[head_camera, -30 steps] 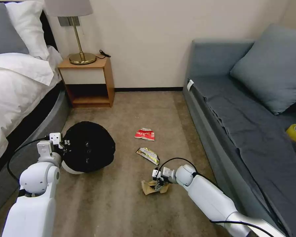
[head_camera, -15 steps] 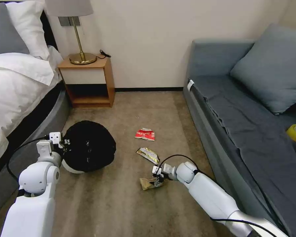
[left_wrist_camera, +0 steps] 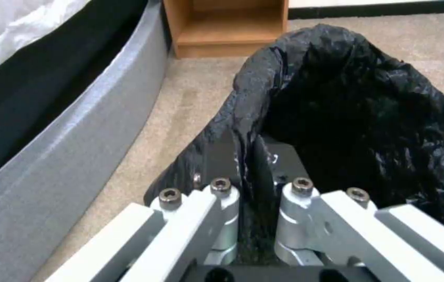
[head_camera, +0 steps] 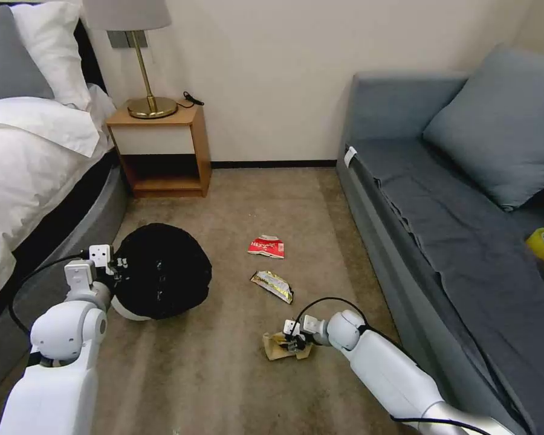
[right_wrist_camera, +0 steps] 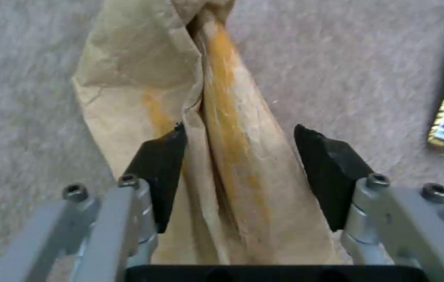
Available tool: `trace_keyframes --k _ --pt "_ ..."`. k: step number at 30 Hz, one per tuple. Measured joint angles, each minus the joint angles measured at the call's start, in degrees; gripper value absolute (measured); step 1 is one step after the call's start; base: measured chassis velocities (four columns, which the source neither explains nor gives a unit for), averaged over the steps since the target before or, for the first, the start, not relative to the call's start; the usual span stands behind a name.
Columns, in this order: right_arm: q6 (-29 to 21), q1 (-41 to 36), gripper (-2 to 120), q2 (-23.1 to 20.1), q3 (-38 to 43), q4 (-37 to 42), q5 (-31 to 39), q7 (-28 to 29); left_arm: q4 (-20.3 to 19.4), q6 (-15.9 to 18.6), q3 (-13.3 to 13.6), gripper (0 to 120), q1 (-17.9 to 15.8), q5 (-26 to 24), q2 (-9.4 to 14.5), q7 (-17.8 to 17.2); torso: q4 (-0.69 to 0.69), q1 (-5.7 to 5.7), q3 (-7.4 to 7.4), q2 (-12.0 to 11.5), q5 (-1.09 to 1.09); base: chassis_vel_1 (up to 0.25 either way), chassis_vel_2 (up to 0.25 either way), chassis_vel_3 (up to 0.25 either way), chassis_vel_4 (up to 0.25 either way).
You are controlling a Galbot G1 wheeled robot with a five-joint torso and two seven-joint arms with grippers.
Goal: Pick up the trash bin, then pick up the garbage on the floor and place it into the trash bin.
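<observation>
- While the right gripper sits low over the carpet with its jaws apart on either side of the tan paper wad, nothing is pinched yet; the wad lies on the floor at the near end of the litter.
- The left gripper is clamped on the bag-lined rim of the trash bin, which tilts beside the bed: judged from that hold, the first step is done.
- Just beyond the wad lies the yellow-dark wrapper, and past it the red-white snack packet, both untouched in mid-floor.
- As far as the bin's mouth shows, no litter is inside, so each piece remains to be collected.
- Farthest off, the nightstand stands against the wall.
</observation>
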Motion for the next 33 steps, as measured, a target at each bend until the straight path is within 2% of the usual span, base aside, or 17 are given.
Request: trace_keyframes --k 1,4,6,7,9,10,13,16,29,33 --pt "0.2 -0.3 48 0.1 0.2 -0.2 -0.5 -0.2 -0.1 0.0 0.0 4 0.1 0.0 0.1 0.0 0.0 0.0 0.0 0.0 0.0 0.0 0.0 0.0 0.0" --pt "0.4 -0.5 41 0.2 0.4 -0.4 -0.8 -0.3 -0.1 0.0 0.0 4 0.1 -0.1 0.1 0.0 0.0 0.0 0.0 0.0 0.0 0.0 0.0 0.0 0.0" --pt "0.6 -0.7 30 0.3 0.5 -0.6 -1.0 -0.4 -0.2 0.0 0.0 4 0.1 -0.1 0.0 0.0 0.0 0.0 0.0 0.0 0.0 0.0 0.0 0.0 0.0" --pt "0.6 -0.7 30 0.3 0.5 -0.6 -1.0 -0.4 -0.2 0.0 0.0 4 0.1 -0.1 0.0 0.0 0.0 0.0 0.0 0.0 0.0 0.0 0.0 0.0 0.0" --pt "0.7 -0.7 20 0.3 0.6 -0.6 -1.0 -0.4 -0.2 0.0 0.0 4 0.1 0.0 -0.2 -0.1 0.01 0.0 0.0 0.0 0.0 0.0 0.0 0.0 0.0" --pt "0.7 -0.7 20 0.3 0.6 -0.6 -1.0 -0.4 -0.2 0.0 0.0 4 0.1 0.0 -0.2 -0.1 0.01 0.0 0.0 0.0 0.0 0.0 0.0 0.0 0.0" --pt "0.8 -0.6 5 0.1 0.8 -0.5 -0.7 -0.3 -0.2 0.0 0.1 4 0.2 0.0 -0.4 -0.1 0.0 0.0 0.0 0.0 0.0 0.0 0.0 0.0 0.0" --pt "0.9 -0.6 0 0.0 0.8 -0.4 -0.5 -0.3 -0.3 0.0 0.1 4 0.2 0.0 -0.5 -0.1 0.0 0.0 0.0 0.0 0.0 0.0 0.0 0.0 0.0" --pt "0.9 3.6 0 -0.4 1.6 3.4 5.4 0.0 -0.5 -0.7 0.2 4 0.3 -0.1 -0.5 0.9 0.0 0.0 0.01 0.0 0.0 0.0 0.0 0.0 0.0" --pt "0.3 8.0 0 0.2 1.8 7.2 12.7 0.1 -0.6 -1.7 0.4 4 0.4 -0.1 -0.7 2.2 0.0 0.0 0.01 0.0 -0.01 0.0 0.0 0.0 0.0"
